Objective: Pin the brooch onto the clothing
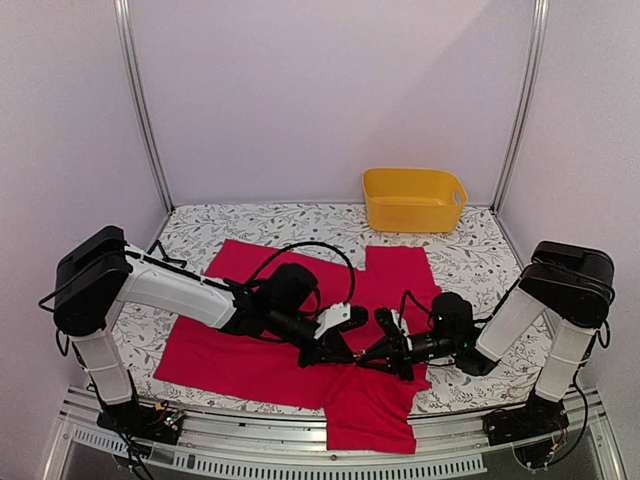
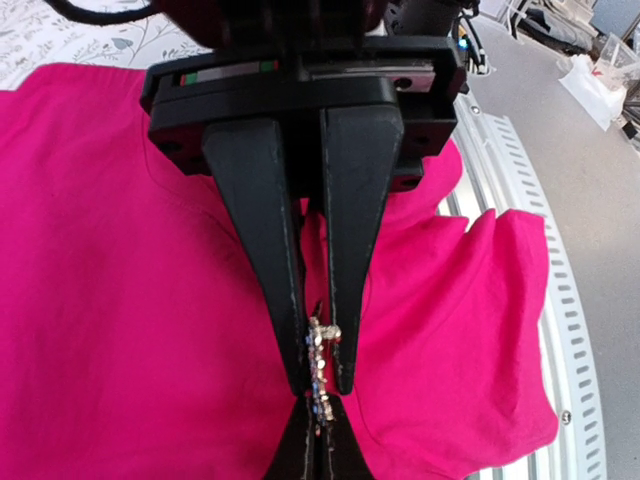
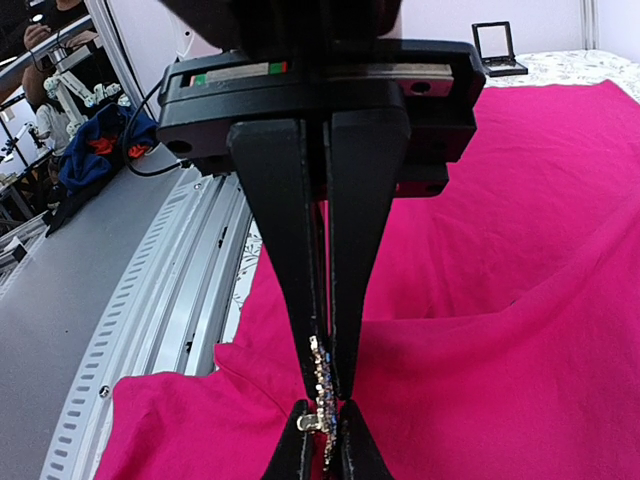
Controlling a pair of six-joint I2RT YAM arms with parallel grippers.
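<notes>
Table: covered by a floral tablecloth (image 1: 480,250). Bare cloth runs in a band along the far edge and down the right edge. The left edge is narrower and partly under the left arm (image 1: 180,290).
T-shirt (image 1: 240,350): bright red-pink, spread flat over the middle of the table. Its left part reaches close to the left edge. One part hangs over the near edge onto the metal rail (image 1: 250,440). Soft folds rise around the spot where the arms meet.
Arms: the left arm comes in low across the shirt from the near left corner. The right arm (image 1: 510,320) comes in from the near right corner. They meet tip to tip near the middle of the near edge.
Yellow bin (image 1: 410,215): stands right of centre along the far edge, just behind the shirt and well apart from both arms.
Left gripper (image 2: 322,382): jaws pressed almost together, pinching the brooch (image 2: 322,348) between the tips.
Right gripper (image 3: 330,395): jaws drawn narrow, gripping the other end of the brooch, its tips just beside the left gripper's.
Brooch: a tiny silvery cluster held between the two pairs of tips, above the shirt near the table's near edge. Whether it touches the fabric cannot be told.
</notes>
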